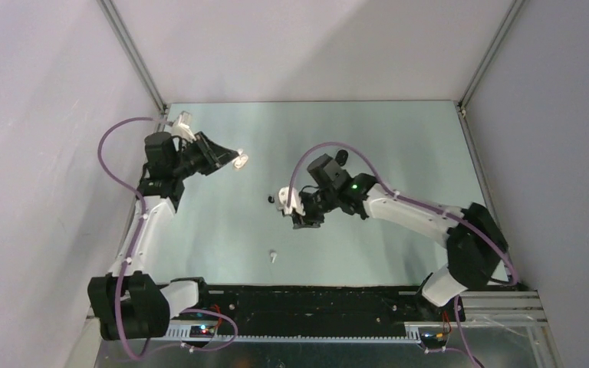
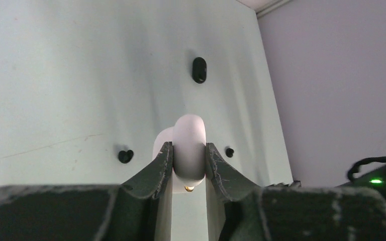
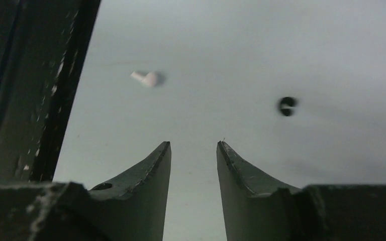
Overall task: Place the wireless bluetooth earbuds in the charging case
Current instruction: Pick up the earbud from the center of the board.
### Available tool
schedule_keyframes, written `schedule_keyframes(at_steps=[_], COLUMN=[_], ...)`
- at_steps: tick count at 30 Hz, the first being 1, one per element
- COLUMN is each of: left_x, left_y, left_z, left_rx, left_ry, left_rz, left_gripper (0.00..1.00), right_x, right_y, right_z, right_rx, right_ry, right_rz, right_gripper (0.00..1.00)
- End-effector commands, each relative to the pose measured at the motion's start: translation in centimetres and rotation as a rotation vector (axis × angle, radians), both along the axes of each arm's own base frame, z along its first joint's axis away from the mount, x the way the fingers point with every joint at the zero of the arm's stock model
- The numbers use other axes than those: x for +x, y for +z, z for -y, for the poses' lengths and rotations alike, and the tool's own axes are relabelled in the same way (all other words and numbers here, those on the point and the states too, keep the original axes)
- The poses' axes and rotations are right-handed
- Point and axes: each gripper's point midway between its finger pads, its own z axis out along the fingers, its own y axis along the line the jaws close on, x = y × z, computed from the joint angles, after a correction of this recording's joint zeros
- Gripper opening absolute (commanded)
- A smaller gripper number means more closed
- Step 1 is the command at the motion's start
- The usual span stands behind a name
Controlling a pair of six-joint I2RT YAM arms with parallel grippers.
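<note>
Earbuds lie loose on the table (image 1: 399, 146): a white earbud (image 1: 273, 256) towards my bases, a black earbud (image 1: 269, 198) near my right gripper (image 3: 193, 145). My left gripper (image 2: 189, 149) is clamped on a white charging case (image 2: 189, 133), held clear of the table. My right jaws stand slightly apart, with nothing between them.

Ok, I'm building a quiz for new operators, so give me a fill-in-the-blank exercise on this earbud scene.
The left gripper grips a case whose colour is ___.
The right gripper, jaws apart, holds ___.
In the right wrist view, the white earbud lies to the ___ of the black earbud.
Missing words: white; nothing; left.
</note>
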Motion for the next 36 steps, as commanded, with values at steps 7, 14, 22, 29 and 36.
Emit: schedule_keyframes(at_steps=[7,14,22,29,36], left_x=[-0.7,-1.3,-1.1,-0.9,-1.0], left_y=[0.1,-0.1,-0.1,-0.2,-0.5], left_z=[-2.6,-2.4,-2.4,-2.5,-2.5], left_rx=[0.053,0.032,0.007,0.009,0.009], left_ry=[0.057,0.039,0.039,0.042,0.041], left_rz=[0.026,0.017,-0.003,-0.006,-0.012], left_gripper=[0.0,0.0,0.0,0.0,0.0], right_x=[-1.2,-2.3,-3.4,-3.8,-4.7], right_y=[-8.1,-11.7,-13.7,-14.6,-15.4], right_z=[-1.8,-3.5,-5.1,-5.8,-5.2], right_rx=[-0.221,-0.261,-0.288,-0.313,-0.351], right_ry=[0.458,0.614,0.737,0.823,0.912], right_rz=[0.203,0.254,0.275,0.264,0.224], right_gripper=[0.38,0.44,0.46,0.46,0.44])
